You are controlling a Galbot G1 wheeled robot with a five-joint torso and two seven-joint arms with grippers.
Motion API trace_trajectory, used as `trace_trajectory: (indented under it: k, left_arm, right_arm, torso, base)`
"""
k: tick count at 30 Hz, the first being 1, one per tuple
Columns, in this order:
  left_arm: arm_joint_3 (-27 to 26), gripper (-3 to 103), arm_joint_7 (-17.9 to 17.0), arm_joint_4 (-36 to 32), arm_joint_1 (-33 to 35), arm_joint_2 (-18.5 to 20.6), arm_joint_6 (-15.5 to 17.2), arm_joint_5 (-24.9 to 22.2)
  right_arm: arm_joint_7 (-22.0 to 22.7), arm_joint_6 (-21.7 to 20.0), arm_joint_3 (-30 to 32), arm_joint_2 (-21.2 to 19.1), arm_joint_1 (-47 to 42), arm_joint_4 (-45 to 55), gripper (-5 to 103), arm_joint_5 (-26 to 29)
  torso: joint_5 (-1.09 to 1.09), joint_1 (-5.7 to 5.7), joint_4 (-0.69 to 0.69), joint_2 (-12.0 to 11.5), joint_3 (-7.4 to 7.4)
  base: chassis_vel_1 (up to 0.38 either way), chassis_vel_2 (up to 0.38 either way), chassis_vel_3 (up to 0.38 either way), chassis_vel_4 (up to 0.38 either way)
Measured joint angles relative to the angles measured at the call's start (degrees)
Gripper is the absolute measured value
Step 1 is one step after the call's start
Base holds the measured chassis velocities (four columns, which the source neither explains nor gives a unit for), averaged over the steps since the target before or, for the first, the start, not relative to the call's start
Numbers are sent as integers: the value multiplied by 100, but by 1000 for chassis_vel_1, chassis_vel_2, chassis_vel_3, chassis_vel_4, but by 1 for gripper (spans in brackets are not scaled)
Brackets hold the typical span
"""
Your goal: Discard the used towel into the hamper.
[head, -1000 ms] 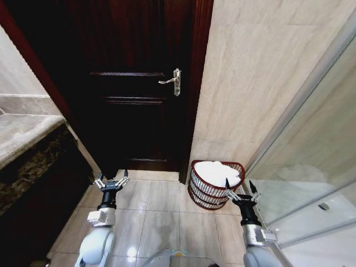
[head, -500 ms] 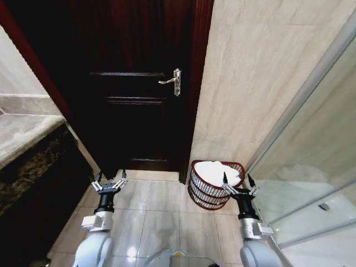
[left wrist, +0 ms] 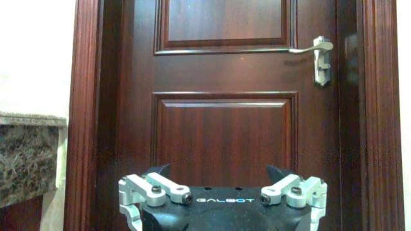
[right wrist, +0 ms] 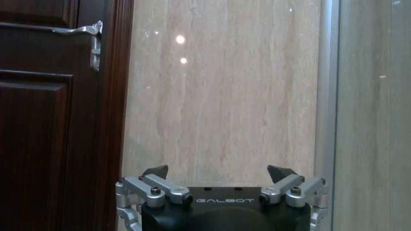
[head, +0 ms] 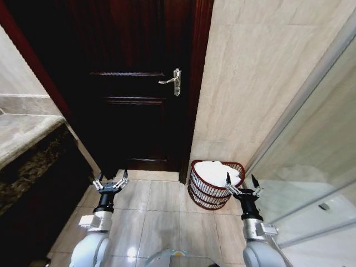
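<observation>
The hamper [head: 203,194] is a dark reddish-brown wire basket standing on the floor tiles in the corner right of the door. A white towel [head: 216,170] lies bunched inside it, filling the top. My right gripper [head: 240,183] hangs open and empty just in front of the hamper's right rim. My left gripper [head: 110,181] is also open and empty, held low over the tiles in front of the door, well left of the hamper. The wrist views show each gripper's spread fingers [left wrist: 157,173] [right wrist: 155,171] with nothing between them.
A dark wooden door [head: 133,83] with a silver lever handle [head: 172,81] is shut straight ahead. A beige tiled wall [head: 250,83] runs right of it. A glass shower panel [head: 311,183] stands at the right. A stone counter [head: 25,139] juts out at the left.
Both arms shifted only slightly between frames, the right gripper drifting a little right. The towel stays in the hamper.
</observation>
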Motion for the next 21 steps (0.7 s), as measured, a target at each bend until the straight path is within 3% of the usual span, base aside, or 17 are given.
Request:
trace_trajectory:
  k: [21]
  left_arm:
    - [29,100,47,128,-134,-105,34,40]
  right_arm:
    - [-227,-96,285,130,174,-153,100,55]
  torso:
    - [0,255,0,594,336]
  base:
    - [0,0,0,0]
